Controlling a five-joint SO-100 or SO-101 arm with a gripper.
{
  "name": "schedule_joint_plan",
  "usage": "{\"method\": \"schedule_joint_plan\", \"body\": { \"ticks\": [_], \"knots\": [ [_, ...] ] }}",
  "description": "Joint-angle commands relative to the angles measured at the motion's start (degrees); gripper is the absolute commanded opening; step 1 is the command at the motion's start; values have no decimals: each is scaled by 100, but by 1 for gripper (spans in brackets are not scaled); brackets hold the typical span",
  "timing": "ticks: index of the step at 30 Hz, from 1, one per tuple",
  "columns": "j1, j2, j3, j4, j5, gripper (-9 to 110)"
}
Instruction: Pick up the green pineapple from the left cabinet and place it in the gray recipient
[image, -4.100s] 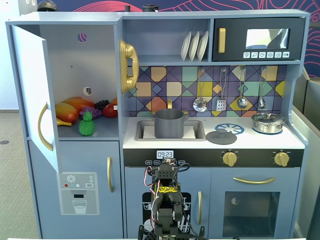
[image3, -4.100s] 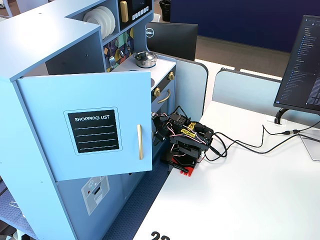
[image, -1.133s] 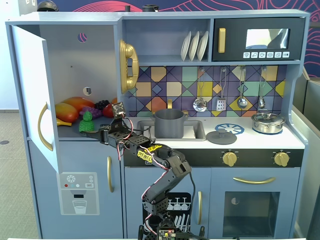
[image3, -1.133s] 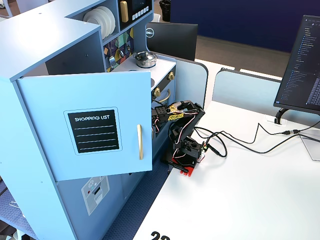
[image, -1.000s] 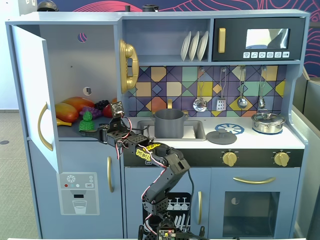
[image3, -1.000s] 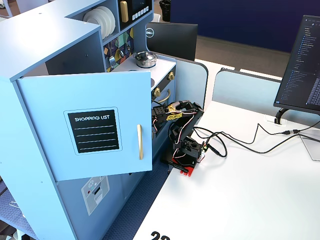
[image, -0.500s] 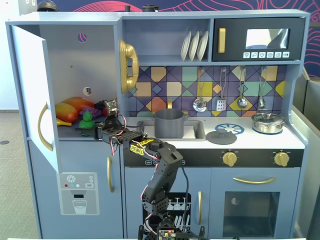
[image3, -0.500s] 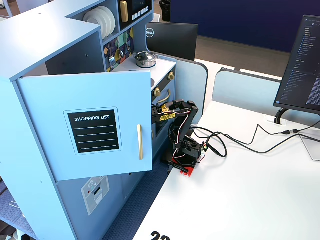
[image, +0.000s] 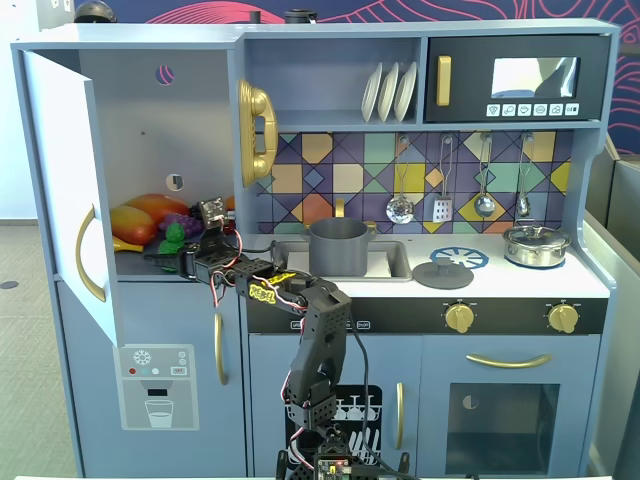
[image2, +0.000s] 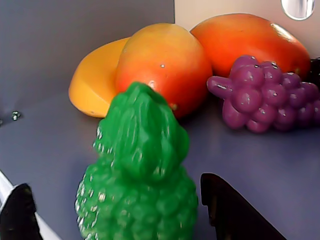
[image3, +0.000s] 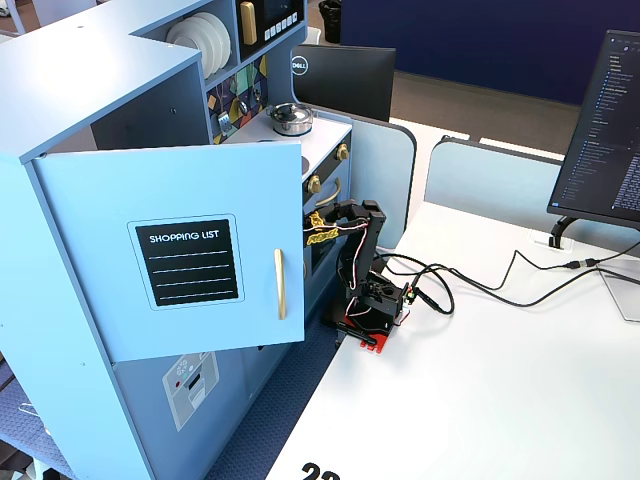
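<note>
The green pineapple (image2: 137, 175) lies on the shelf of the left cabinet (image: 140, 120), leafy tuft pointing away from the wrist camera. In a fixed view it is a small green spot (image: 175, 236) at the shelf's front. My gripper (image2: 115, 182) is open, one black finger (image2: 20, 215) to the pineapple's left and the other (image2: 235, 210) to its right, with a gap on each side. In a fixed view the gripper (image: 172, 252) reaches into the cabinet. The gray recipient (image: 338, 247) stands in the sink, right of the cabinet.
Behind the pineapple lie orange-yellow mangoes (image2: 165, 65) and a purple grape bunch (image2: 265, 95). The cabinet door (image: 60, 180) stands open to the left; in another fixed view it (image3: 180, 250) hides the shelf. A flat gray lid (image: 443, 273) and a silver pot (image: 536, 243) sit on the counter.
</note>
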Motion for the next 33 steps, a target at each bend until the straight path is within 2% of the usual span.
{"method": "schedule_joint_plan", "body": {
  "ticks": [1,6,13,19,23,27,33],
  "knots": [
    [-105,-97,-606,-229,-105,28],
    [-185,-176,-677,-281,-281,0],
    [-536,773,-686,369,-246,0],
    [-1283,3164,-158,2716,-255,0],
    [-1564,4711,193,3876,-387,0],
    [-949,5748,387,4096,-396,0],
    [1318,6574,387,4421,378,0]
  ]
}}
